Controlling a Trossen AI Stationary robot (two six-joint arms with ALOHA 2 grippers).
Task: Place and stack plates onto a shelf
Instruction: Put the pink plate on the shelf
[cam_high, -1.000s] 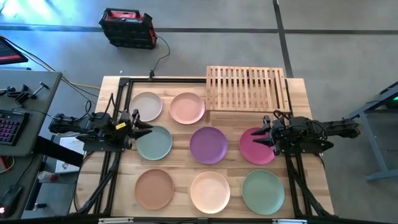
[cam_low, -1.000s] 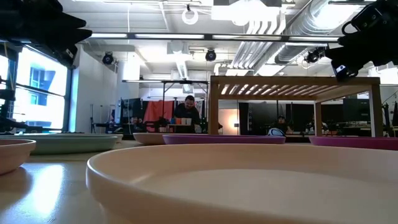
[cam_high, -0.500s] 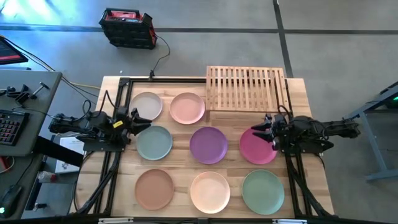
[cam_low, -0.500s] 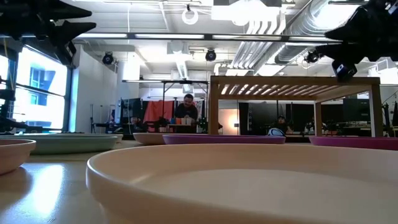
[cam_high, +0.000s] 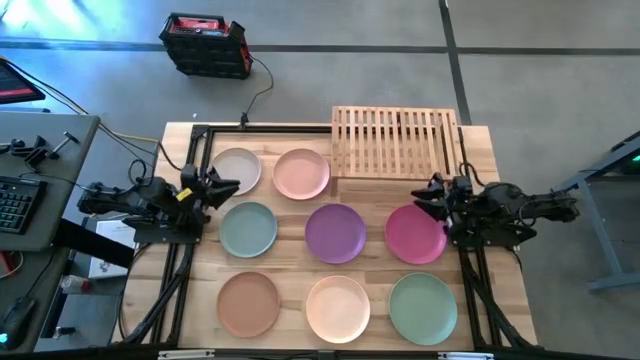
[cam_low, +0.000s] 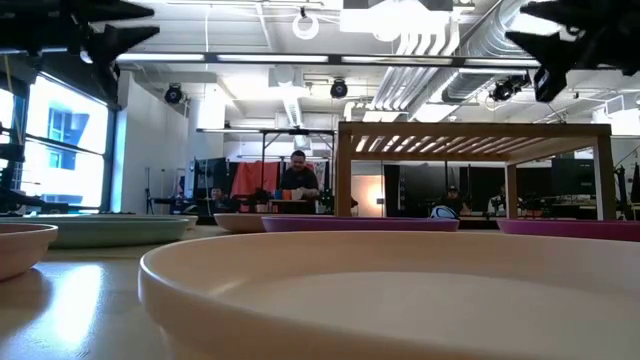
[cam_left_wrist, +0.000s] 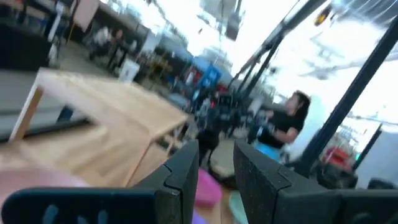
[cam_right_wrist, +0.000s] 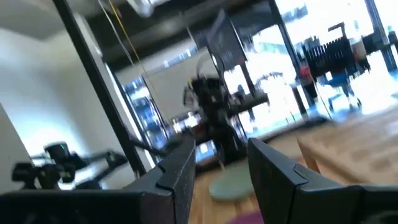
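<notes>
1. Eight plates lie flat on the counter (cam_high: 480, 150), in three rows: beige plate (cam_high: 235, 170) and pink plate (cam_high: 301, 173) toward the far edge; sage plate (cam_high: 248, 229), purple plate (cam_high: 335, 233) and magenta plate (cam_high: 414, 236) in the middle; tan plate (cam_high: 249, 305), cream plate (cam_high: 338, 307) and green plate (cam_high: 423, 307) along the near edge.
2. The shelf (cam_high: 397, 142) stands at the far right corner, bare.
3. The left tool (cam_high: 226, 188) hovers near the left edge, between beige and sage plates, fingers narrowly parted, holding nothing.
4. The right tool (cam_high: 424, 198) hovers above the magenta plate's far rim, fingers narrowly parted, holding nothing.
</notes>
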